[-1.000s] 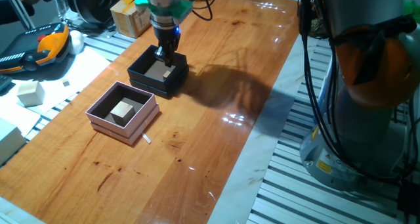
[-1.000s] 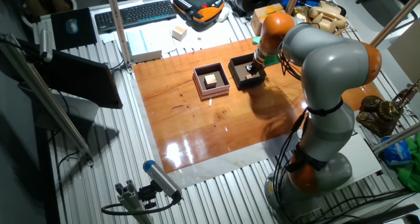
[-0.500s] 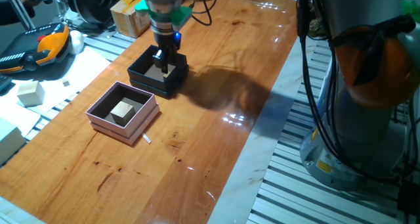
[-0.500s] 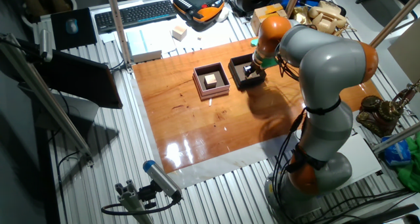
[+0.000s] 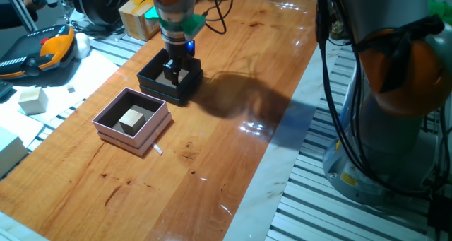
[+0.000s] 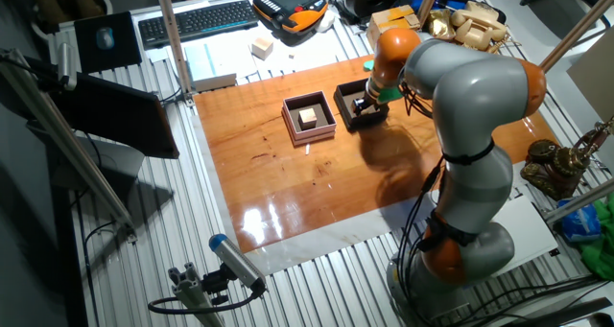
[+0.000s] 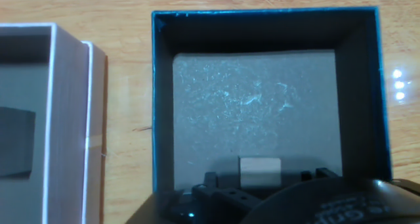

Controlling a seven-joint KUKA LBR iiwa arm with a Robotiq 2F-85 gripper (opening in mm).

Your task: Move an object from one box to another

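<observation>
End effector is open over a small block inside the black box, near one wall.

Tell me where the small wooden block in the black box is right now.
In the hand view the small wooden block sits on the black box floor at its near edge, between the jaws; the pink box lies left.

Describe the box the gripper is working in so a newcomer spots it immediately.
On the wooden table, two shallow square boxes sit side by side. It is the black box with a tan floor, under the gripper; its neighbour, the pink box, is dark inside.
</observation>
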